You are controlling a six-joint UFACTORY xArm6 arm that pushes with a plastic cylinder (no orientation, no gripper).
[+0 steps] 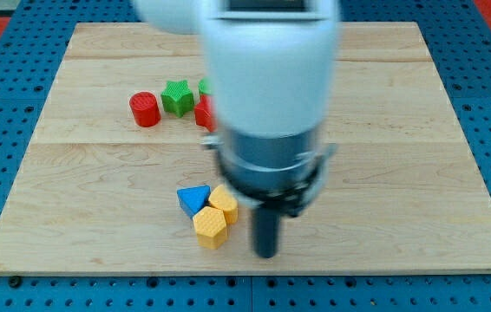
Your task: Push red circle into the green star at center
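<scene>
Pincer: none fitted; open or closed does not apply. The arm ends in a dark rod, and my tip (265,254) rests on the bench (402,173) near the view's bottom edge, just right of the yellow blocks and well apart from the red circle.

Camera view, risks:
- Red circle (144,109) sits at upper left, just left of the green star (177,97), apart from it by a narrow gap. My tip is on the far side of the cluster, so a straight run toward the circle would likely plough through the yellow hexagon (211,227), the second yellow block (224,204) and the blue triangle (193,199).
- A push from below or off-centre could roll the round block past the star.
- A second red block (203,113) and a green sliver (204,86) sit right of the star, mostly hidden by the arm; the star may be shoved into them.
- The arm's white housing (267,61) blocks the centre of the view.

Materials and shapes:
- Bench: pale wood planks, smooth, over a blue perforated base (3,156).
- Blocks: small, matte, ribbed on their sides; the circle a short cylinder, the star with blunt points.
</scene>
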